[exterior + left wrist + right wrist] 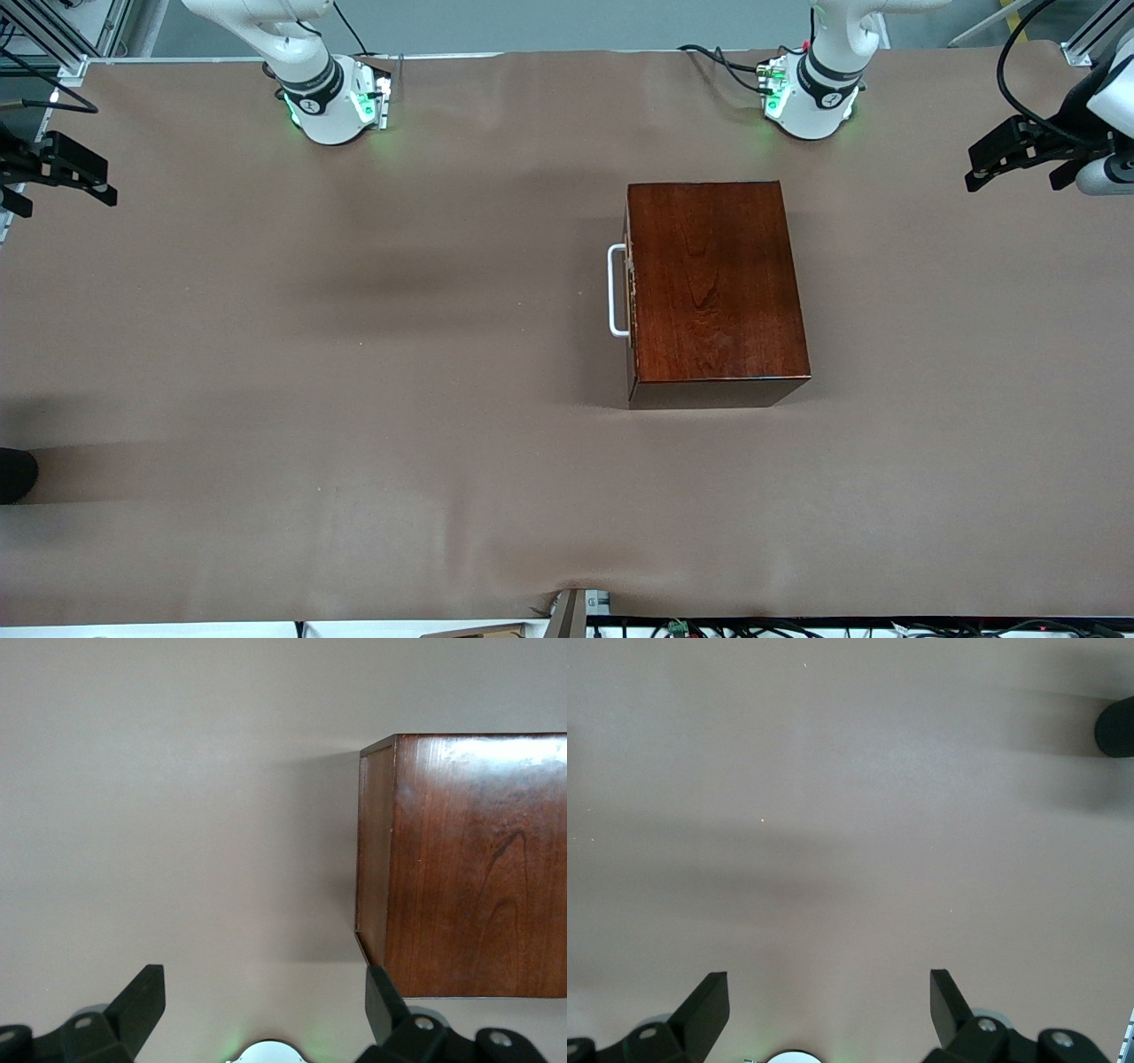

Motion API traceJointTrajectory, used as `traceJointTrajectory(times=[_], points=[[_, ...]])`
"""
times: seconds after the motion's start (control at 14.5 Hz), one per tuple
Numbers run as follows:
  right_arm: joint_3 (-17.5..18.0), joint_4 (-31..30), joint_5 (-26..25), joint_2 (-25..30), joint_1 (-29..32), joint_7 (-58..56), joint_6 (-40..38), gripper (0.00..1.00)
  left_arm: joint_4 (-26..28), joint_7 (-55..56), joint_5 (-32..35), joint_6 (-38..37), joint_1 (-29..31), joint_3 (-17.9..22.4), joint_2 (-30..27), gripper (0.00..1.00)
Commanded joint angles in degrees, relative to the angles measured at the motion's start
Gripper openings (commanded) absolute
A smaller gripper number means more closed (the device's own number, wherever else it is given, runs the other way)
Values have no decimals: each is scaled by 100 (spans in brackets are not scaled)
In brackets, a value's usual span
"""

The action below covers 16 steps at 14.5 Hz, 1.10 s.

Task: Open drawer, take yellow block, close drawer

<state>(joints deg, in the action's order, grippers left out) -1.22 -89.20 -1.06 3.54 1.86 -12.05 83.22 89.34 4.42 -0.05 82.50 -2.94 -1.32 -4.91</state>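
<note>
Your right gripper (84, 173) hangs over its end of the table (354, 372), fingers spread wide, holding nothing. The drawer (631, 292) sits shut in its dark-red box (713, 279), handle (615, 291) toward the right arm. Your left gripper (997, 159) hangs wide and empty too.

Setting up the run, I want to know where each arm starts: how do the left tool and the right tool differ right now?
The left tool hangs beside the wooden box; the right tool hangs at the right arm's table end over bare table. The left wrist view shows the box; the right shows table and a black round object at the edge. Both are open and empty.
</note>
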Motion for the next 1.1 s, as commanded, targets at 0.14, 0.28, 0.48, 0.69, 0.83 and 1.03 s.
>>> traceJointTrajectory(times=[0.14, 0.28, 0.48, 0.69, 0.83, 1.03], points=[[34, 113, -35, -63, 43, -17, -34, 100, -75, -82, 14, -182, 56, -9, -28, 100], [34, 113, -26, -63, 34, -8, -34, 100, -75, -82, 22, -182, 65, 0, -19, 100], [34, 113, -26, -63, 52, -17, -34, 100, -84, -82, 14, -182, 74, 0, -10, 100], [34, 113, -26, -72, 60, -17, -25, 100, -145, -73, 14, -182, 100, 18, -1, 100], [34, 113, -26, -81, 60, -17, -25, 100, -224, -82, 49, -182, 127, 18, 42, 100], [34, 113, -26, -81, 87, -17, -25, 100, -215, -56, 40, -191, 101, 0, 51, 100]])
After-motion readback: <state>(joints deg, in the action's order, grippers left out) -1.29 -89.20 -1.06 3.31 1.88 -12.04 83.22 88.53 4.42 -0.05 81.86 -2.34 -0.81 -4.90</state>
